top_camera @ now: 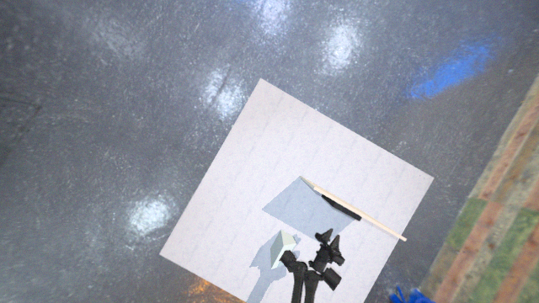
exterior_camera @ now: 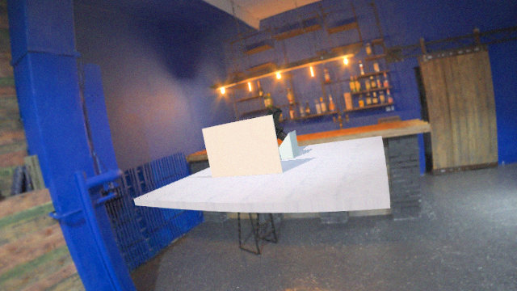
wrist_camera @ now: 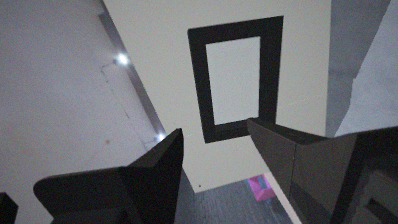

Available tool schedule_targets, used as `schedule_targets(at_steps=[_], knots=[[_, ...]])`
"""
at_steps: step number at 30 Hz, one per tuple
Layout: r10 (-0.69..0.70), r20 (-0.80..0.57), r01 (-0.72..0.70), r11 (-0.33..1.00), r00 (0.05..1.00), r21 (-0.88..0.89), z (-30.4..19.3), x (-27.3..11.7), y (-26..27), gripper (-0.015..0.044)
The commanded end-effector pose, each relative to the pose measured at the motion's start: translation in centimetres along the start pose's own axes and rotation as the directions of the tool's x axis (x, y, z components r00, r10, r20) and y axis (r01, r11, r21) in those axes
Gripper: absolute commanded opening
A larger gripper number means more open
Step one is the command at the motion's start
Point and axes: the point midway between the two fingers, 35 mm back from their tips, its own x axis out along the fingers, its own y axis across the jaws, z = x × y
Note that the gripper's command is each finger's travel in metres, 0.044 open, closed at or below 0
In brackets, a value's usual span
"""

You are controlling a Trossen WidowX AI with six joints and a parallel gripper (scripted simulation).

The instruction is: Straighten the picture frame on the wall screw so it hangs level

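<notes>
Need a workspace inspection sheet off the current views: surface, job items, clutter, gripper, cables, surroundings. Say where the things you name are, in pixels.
Surface: pale square table top [top_camera: 253, 147] [exterior_camera: 323, 182], shadows across it.
Job's things: black picture frame [top_camera: 341, 208] [wrist_camera: 270, 75] with a pale center, on the cream upright board [top_camera: 383, 225] [exterior_camera: 242, 147] [wrist_camera: 160, 40]; screw not visible.
Clutter: pale green wedge-like block [top_camera: 283, 248] [exterior_camera: 290, 146] standing beside the arm.
Gripper: open [top_camera: 330, 236] [wrist_camera: 215, 127], nothing between its fingers; top view shows it short of the frame.
Cables: nothing seen.
Surroundings: gray floor [top_camera: 105, 105] [exterior_camera: 343, 250], blue walls, lit bottle shelves, wooden door [exterior_camera: 460, 113].
</notes>
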Motion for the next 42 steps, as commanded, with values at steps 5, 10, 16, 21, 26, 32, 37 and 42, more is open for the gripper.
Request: schedule_targets(at_steps=[5,10,16,21,26,32,37,42], knots=[[0.007,0.004,-0.007,1.000,1.000,0.000,0.5,1.9,0.5,0.0260],[0.018,0.012,-0.018,1.000,1.000,0.003,0.7,4.1,0.7,0.0260],[0.031,0.022,-0.031,0.999,0.999,0.007,0.3,6.9,0.3,0.0260],[0.036,0.026,-0.037,0.999,0.999,0.009,-0.1,7.9,0.0,0.0260],[0.036,0.026,-0.037,0.999,0.999,0.009,-0.1,7.9,0.0,0.0260],[0.036,0.027,-0.037,0.999,0.999,0.009,-0.1,8.1,0.0,0.0260],[0.037,0.027,-0.037,0.999,0.999,0.009,0.0,8.8,0.0,0.0260],[0.037,0.027,-0.037,0.999,0.999,0.009,0.1,9.6,0.1,0.0260]])
